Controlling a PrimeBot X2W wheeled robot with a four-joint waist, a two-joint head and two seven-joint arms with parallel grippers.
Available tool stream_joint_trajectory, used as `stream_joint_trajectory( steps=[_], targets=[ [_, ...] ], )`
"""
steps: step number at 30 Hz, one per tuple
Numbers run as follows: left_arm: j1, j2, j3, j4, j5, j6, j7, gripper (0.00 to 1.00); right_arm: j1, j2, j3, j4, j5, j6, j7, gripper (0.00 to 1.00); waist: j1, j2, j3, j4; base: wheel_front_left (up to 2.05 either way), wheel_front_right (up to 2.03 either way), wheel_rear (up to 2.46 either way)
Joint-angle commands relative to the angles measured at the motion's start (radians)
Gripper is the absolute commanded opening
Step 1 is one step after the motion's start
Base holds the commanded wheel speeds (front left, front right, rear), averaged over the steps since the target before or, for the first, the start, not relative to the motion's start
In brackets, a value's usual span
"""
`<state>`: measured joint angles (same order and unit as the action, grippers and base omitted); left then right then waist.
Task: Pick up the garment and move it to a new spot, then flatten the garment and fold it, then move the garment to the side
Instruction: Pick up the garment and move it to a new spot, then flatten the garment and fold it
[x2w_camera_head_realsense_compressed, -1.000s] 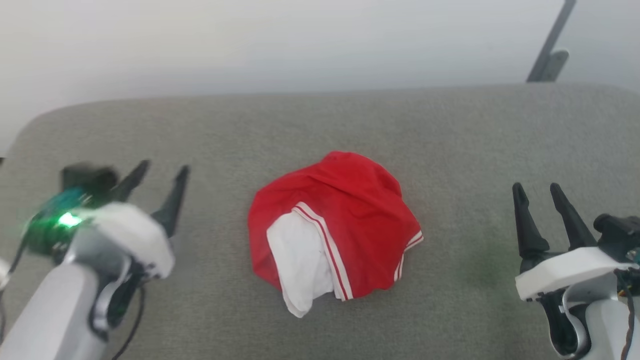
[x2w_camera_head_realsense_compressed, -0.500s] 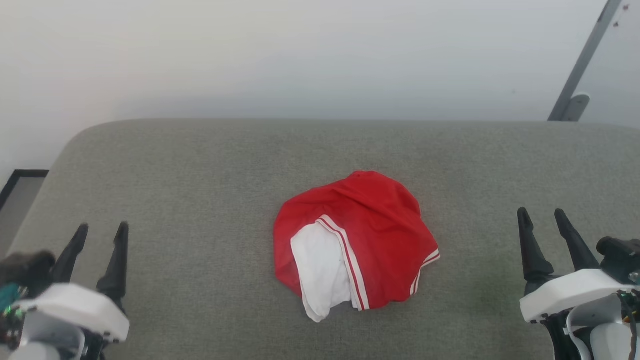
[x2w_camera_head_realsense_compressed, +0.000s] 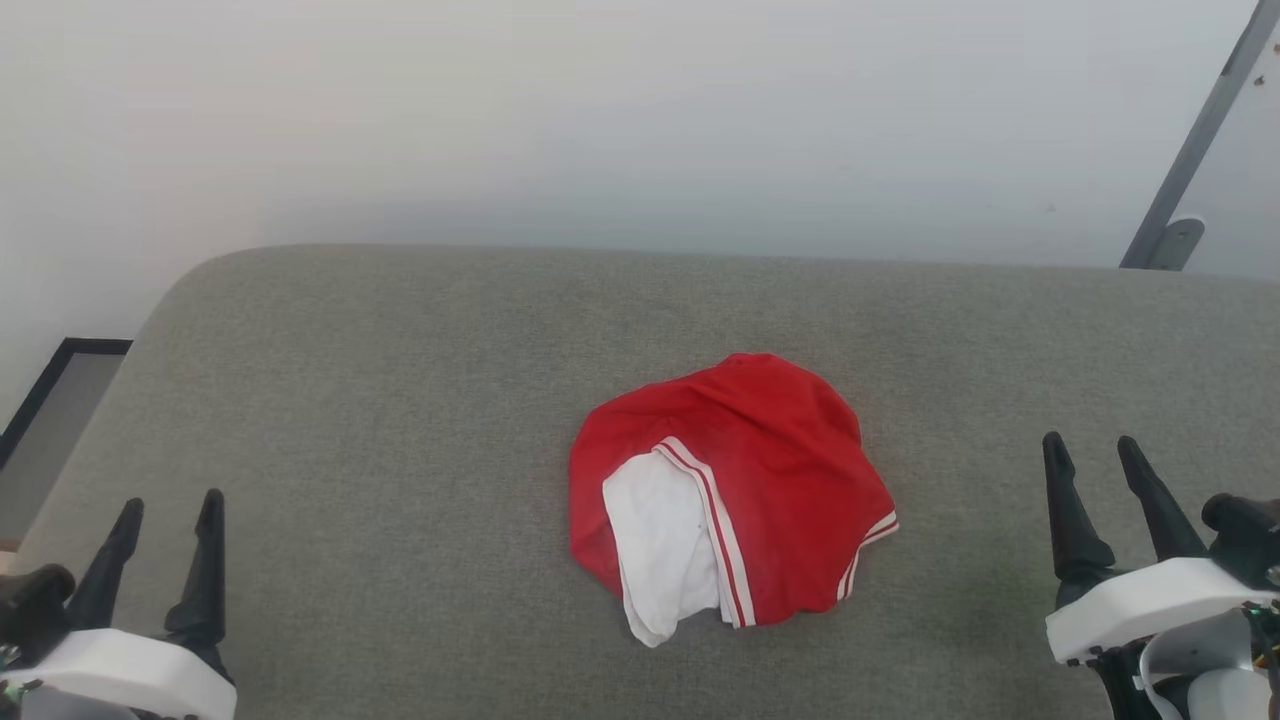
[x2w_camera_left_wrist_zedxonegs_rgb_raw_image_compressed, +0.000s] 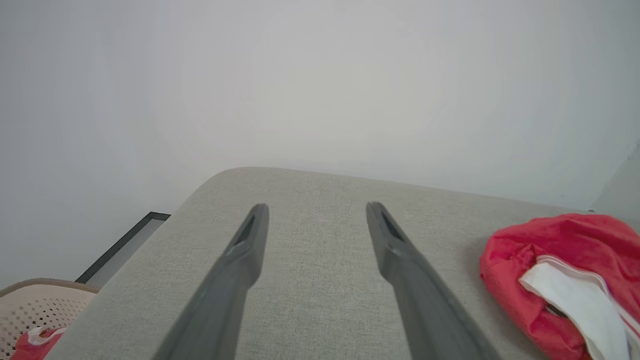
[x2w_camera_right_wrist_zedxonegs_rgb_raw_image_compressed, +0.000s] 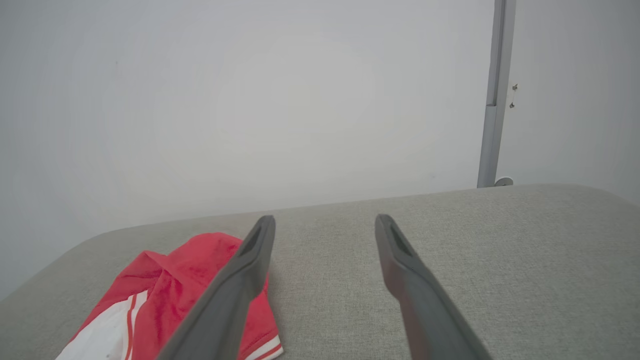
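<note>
The garment (x2w_camera_head_realsense_compressed: 740, 480) lies crumpled in a heap at the middle of the grey padded surface (x2w_camera_head_realsense_compressed: 400, 400): bright red cloth with a white panel edged by thin red-and-white stripes at its front. It also lies at the right edge of the left wrist view (x2w_camera_left_wrist_zedxonegs_rgb_raw_image_compressed: 560, 265) and at the lower left of the right wrist view (x2w_camera_right_wrist_zedxonegs_rgb_raw_image_compressed: 175, 290). My left gripper (x2w_camera_head_realsense_compressed: 170, 500) hovers open near the front left corner, well left of the heap. Open and empty too, my right gripper (x2w_camera_head_realsense_compressed: 1093, 443) stands at the front right, apart from the cloth.
A pale wall runs behind the surface. A grey post (x2w_camera_head_realsense_compressed: 1195, 140) leans at the far right. Off the left end, a beige perforated basket (x2w_camera_left_wrist_zedxonegs_rgb_raw_image_compressed: 35, 310) holds some red cloth. A dark-framed floor panel (x2w_camera_head_realsense_compressed: 50, 400) lies beside the left corner.
The camera has shifted, so the whole picture sits lower and further right. My left gripper has drawn back from beside the heap toward the front left corner. The garment has not moved on the surface.
</note>
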<state>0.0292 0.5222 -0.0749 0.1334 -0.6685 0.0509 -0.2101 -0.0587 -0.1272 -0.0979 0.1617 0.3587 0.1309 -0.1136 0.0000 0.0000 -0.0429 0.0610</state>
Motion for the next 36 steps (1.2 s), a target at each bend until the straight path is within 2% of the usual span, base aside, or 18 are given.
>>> stream_joint_trajectory(
  steps=[1,10,18,25,36],
  targets=[
    [0.009,0.004,0.005,-0.004,0.000,-0.005,-0.006,1.00,0.011,0.004,0.001,-0.007,-0.006,0.000,0.004,1.00,0.0000,0.0000,0.000,0.002,0.00,0.00,0.00],
    [0.014,0.017,0.005,-0.021,-0.002,-0.005,-0.003,1.00,0.011,0.009,0.004,-0.013,-0.007,0.000,0.005,1.00,0.0000,0.0000,0.003,0.003,0.00,0.00,0.00],
    [-0.015,0.024,-0.034,-0.063,0.003,-0.011,0.053,1.00,-0.004,0.011,0.014,-0.010,-0.002,0.000,-0.004,1.00,0.0000,0.0000,0.016,-0.011,0.00,0.00,0.00],
    [-0.054,0.032,-0.090,-0.128,-0.008,-0.028,0.151,1.00,-0.023,0.005,0.019,-0.004,0.006,0.000,-0.013,1.00,0.0000,0.0000,0.049,-0.047,0.00,0.00,0.00],
    [-0.158,0.018,-0.235,-0.238,0.033,-0.024,0.352,1.00,-0.071,-0.010,0.016,0.002,0.012,0.000,-0.035,1.00,0.0000,0.0000,0.143,-0.128,0.00,0.00,0.00]
  ],
)
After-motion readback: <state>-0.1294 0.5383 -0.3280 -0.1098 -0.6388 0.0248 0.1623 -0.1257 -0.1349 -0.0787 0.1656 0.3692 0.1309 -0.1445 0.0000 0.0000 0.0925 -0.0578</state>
